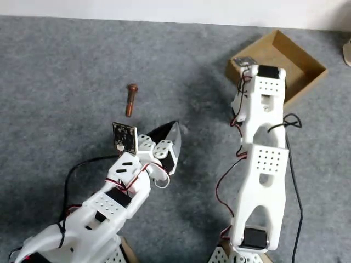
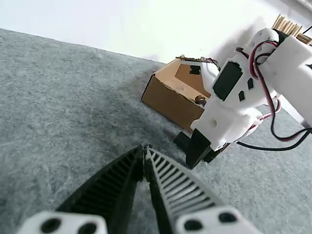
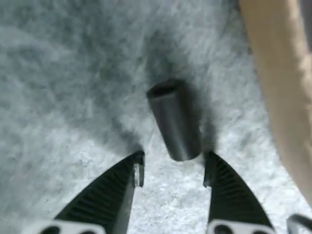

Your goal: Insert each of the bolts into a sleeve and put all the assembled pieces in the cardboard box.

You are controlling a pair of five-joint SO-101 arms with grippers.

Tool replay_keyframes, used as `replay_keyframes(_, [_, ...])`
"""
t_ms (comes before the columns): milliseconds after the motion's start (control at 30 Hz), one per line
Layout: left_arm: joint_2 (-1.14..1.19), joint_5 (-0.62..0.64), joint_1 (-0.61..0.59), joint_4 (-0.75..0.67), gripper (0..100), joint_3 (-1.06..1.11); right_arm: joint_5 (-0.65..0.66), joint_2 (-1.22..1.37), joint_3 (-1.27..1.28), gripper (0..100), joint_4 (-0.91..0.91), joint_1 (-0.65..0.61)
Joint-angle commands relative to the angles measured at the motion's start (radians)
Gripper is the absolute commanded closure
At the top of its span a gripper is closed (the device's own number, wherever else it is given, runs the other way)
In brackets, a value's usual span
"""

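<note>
Open at carpet level beside the brown cardboard box (image 1: 301, 60) at the bench's (image 1: 66, 66) far right corner, the right claw (image 3: 174, 167) has the dark cylindrical sleeve (image 3: 173, 119) just ahead, long axis pointing away from it.

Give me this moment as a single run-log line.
left gripper shut, empty | right gripper open at sleeve beside cardboard box | bolt loose on carpet

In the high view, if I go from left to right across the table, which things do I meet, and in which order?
bolt → left gripper → cardboard box
</note>
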Motion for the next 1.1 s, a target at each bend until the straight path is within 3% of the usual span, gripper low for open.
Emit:
replay_keyframes(0, [-0.001, -0.008, -0.004, 0.002, 98, -0.007, 0.008, -0.005, 0.058, 84.1, -0.079, -0.01])
replay_keyframes(133, [-0.001, -0.008, -0.004, 0.002, 98, -0.007, 0.011, -0.005, 0.059, 87.9, -0.093, -0.008])
replay_keyframes(567, [-0.001, -0.008, -0.004, 0.002, 98, -0.007, 0.232, -0.018, 0.056, 87.8, -0.105, -0.038])
replay_keyframes(1067, [-0.001, -0.008, -0.004, 0.002, 98, -0.008, 0.235, -0.007, -0.165, 87.8, 0.027, -0.107])
